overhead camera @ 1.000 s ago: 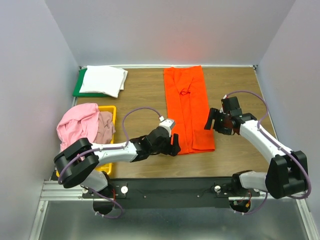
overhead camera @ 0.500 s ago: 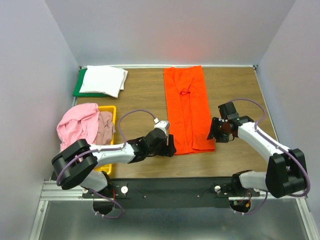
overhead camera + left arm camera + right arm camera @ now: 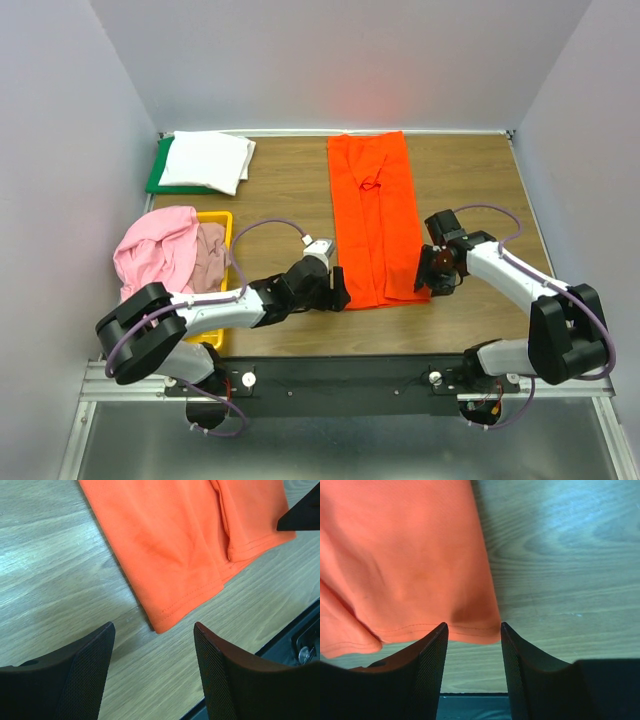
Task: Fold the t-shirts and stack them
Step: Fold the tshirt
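Closer now to the orange shirt (image 3: pixel 372 215), left end effector (image 3: pixel 152 630) gapes wide at its near-left corner — right end effector (image 3: pixel 473 627), now half open, straddles its near-right corner.

Your left arm (image 3: pixel 225 305) and right arm (image 3: pixel 512 277): white shells over black joints, each trailing a looping lilac cable (image 3: pixel 265 228). The left gripper (image 3: pixel 152 629) and right gripper (image 3: pixel 473 626) end in black fingers (image 3: pixel 87 675) with fine mesh-textured pads.

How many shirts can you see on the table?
4. An orange shirt lies flat mid-table; a white shirt is folded on the green board, far left; a light pink shirt and a mauve shirt are heaped in the yellow bin. More could hide underneath.
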Controlling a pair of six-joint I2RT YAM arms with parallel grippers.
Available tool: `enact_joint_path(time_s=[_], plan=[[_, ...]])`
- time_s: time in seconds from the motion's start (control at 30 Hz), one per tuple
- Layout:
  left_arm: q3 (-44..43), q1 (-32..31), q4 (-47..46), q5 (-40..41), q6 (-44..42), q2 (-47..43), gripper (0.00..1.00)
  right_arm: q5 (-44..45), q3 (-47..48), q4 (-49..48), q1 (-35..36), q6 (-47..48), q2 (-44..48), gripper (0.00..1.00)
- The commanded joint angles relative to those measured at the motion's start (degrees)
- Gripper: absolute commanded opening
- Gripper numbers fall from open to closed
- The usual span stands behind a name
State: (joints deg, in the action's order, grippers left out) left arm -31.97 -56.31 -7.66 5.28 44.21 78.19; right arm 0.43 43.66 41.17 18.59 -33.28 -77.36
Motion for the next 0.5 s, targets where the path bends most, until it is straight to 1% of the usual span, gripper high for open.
enact_joint_path(time_s=[0.0, 0.13, 0.2, 0.23, 0.33, 0.37, 0.4, 0.47], plan=[[1.0, 0.6, -0.2, 1.9, -0.1, -1.6, 0.72, 4.6, 0.4, 3.0, 0.7, -3.1, -0.5, 0.53], [1.2, 0.9, -0.2, 1.8, -1.0, -1.5, 0.72, 5.5, 0.2, 3.2, 0.7, -4.1, -1.5, 0.53], [1.2, 0.9, -0.1, 1.6, -1.3, -1.4, 0.72, 5.3, 0.1, 3.2, 0.7, -4.1, -1.8, 0.49], [1.3, 1.0, -0.1, 1.6, -1.5, -1.5, 0.72, 5.0, 0.0, 3.2, 0.7, -4.2, -2.0, 0.43], [1.4, 1.2, -0.2, 1.6, -1.5, -1.3, 0.72, 4.8, -0.1, 3.1, 0.7, -4.2, -2.3, 0.35], [1.3, 1.2, -0.2, 1.5, -1.5, -1.4, 0.72, 4.5, -0.1, 3.1, 0.8, -3.9, -2.3, 0.33], [1.3, 1.3, -0.6, 1.4, -1.4, -1.3, 0.72, 4.3, -0.1, 3.1, 0.8, -4.0, -2.6, 0.28], [1.3, 1.3, -1.0, 1.1, -1.2, -0.7, 0.72, 4.1, -0.1, 3.1, 1.0, -3.9, -2.9, 0.24]])
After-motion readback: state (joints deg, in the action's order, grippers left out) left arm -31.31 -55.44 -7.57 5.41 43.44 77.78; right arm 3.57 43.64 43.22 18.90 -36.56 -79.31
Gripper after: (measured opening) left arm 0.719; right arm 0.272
